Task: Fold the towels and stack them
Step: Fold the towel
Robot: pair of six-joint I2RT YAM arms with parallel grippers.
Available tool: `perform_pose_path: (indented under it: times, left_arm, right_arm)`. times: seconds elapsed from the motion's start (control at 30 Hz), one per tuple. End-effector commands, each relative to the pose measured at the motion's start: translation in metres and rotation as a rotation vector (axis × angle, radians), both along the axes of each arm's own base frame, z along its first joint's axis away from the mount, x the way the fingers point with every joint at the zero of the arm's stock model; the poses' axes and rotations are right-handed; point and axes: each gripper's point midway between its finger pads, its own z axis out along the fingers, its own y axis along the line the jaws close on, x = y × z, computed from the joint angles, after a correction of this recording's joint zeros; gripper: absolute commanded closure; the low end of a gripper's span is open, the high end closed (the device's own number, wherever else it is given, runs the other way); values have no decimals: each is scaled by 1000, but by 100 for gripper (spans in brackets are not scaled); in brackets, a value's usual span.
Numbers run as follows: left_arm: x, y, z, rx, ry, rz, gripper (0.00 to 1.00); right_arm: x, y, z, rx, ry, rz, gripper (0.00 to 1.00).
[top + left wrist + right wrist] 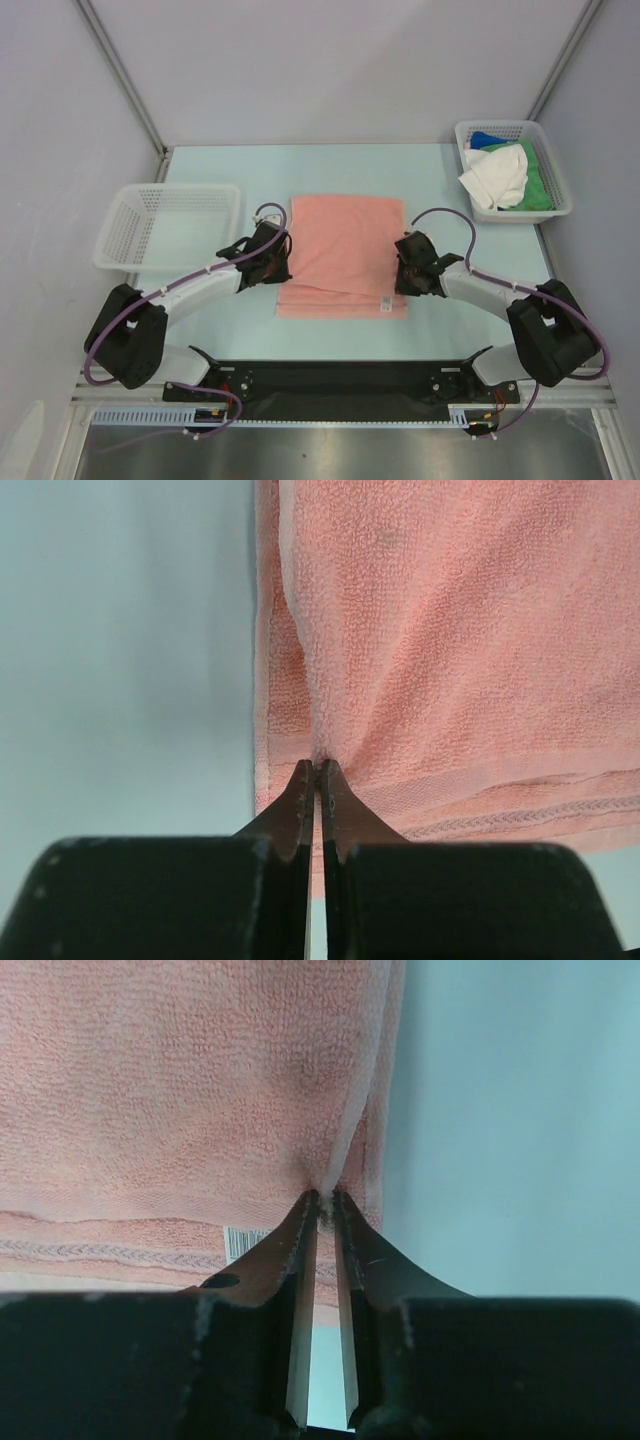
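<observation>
Top external view: the salmon pink towel [345, 255] lies flat in the middle of the counter [440, 180], doubled over, with its lower layers showing along the near hem. The left pincer [272, 262] sits at its left edge and the right pincer [408, 268] at its right edge, roughly level with each other.

On the left wrist view the left pincer [318, 770] is pressed together on the top layer's edge, and the cloth puckers into the tips. On the right wrist view the right pincer [325, 1200] has its tips drawn in on the opposite edge. A sliver of gap remains, filled by the gathered fold, beside a barcode label [240, 1242].

Terry like this is light, limp and grippy. It should not slip, but it will sag and drag between two holds, so I judge the edges and corners to be the best places to take it, with both sides lifted evenly.

A white towel [497, 178], a green towel [538, 175] and a blue towel [482, 139] are heaped in the far-right basket [560, 175], well apart from the arms. The left basket [170, 188] stands just beyond the left arm and could catch a wide swing.
</observation>
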Motion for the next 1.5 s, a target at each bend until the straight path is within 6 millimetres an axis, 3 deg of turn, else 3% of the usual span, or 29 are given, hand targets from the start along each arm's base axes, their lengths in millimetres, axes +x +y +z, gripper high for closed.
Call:
perform_pose_path:
  times: [0.0,0.3,0.53,1.2,1.4,1.43,1.47]
  left_arm:
    - [2,-5,4,-10,-14,-17,100]
    - [8,-5,21,-2,-40,-15,100]
    - [11,-4,41,-5,-74,-16,100]
    - [-12,12,56,-13,-91,-14,100]
    - [-3,10,84,-27,-150,-13,100]
    - [8,7,104,-37,-192,-14,100]
    - [15,5,108,-27,-190,-11,100]
  right_arm:
    - [6,-2,16,-3,-48,-20,86]
    - [15,-4,67,10,-125,-15,98]
    - [13,-6,101,29,-171,0,100]
    - [-22,-17,111,42,-149,0,100]
    - [-14,-15,128,46,-181,1,100]
    - [-7,-11,141,64,-208,11,100]
    - [-3,-8,148,71,-220,19,100]
